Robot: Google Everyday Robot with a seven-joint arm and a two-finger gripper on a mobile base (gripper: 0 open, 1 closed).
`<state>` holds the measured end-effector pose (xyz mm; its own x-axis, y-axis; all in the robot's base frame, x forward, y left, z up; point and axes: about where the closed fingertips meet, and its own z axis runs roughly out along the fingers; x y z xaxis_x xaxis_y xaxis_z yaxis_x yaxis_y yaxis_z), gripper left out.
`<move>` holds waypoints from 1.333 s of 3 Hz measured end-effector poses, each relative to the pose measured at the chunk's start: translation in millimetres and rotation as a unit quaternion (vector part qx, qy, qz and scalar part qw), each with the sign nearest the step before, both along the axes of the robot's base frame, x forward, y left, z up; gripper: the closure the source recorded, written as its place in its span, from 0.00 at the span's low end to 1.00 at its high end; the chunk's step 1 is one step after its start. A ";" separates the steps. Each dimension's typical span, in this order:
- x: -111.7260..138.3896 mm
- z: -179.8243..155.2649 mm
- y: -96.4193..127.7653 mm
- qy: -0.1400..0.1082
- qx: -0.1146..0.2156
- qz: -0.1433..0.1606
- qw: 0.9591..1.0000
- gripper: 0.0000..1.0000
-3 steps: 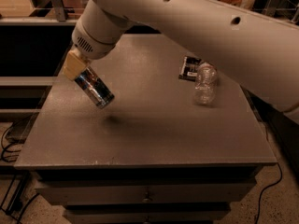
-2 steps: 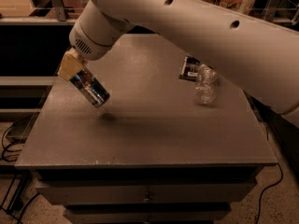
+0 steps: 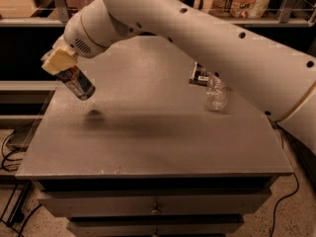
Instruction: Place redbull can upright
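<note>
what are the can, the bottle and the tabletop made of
The redbull can, held tilted by the gripper above the table's left side: likely metal, glossy blue-and-silver print. The bottle: clear crinkled plastic, see-through. The tabletop: matte grey, speckled; laminate or metal, cannot tell.

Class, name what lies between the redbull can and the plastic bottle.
Only bare tabletop, in the camera view. The gripper holds the redbull can tilted above the table's left side.

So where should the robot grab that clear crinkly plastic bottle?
Probably around its middle, from the front: the clear crinkly plastic bottle stands upright and round, with a dark packet behind it. The gripper, over the grey table's left side, holds the slim blue-and-silver can tilted.
</note>
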<state>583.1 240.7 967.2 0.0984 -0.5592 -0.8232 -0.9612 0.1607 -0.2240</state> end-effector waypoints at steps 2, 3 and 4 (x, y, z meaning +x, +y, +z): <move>-3.1 16.7 23.0 -0.049 0.111 0.085 0.989 1.00; -5.9 14.5 20.7 -0.060 0.136 0.093 0.985 1.00; -7.5 3.3 14.8 -0.054 0.154 0.087 0.983 0.83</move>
<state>575.6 255.6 970.5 0.2662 -0.2529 -0.9301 -0.9535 0.0728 -0.2926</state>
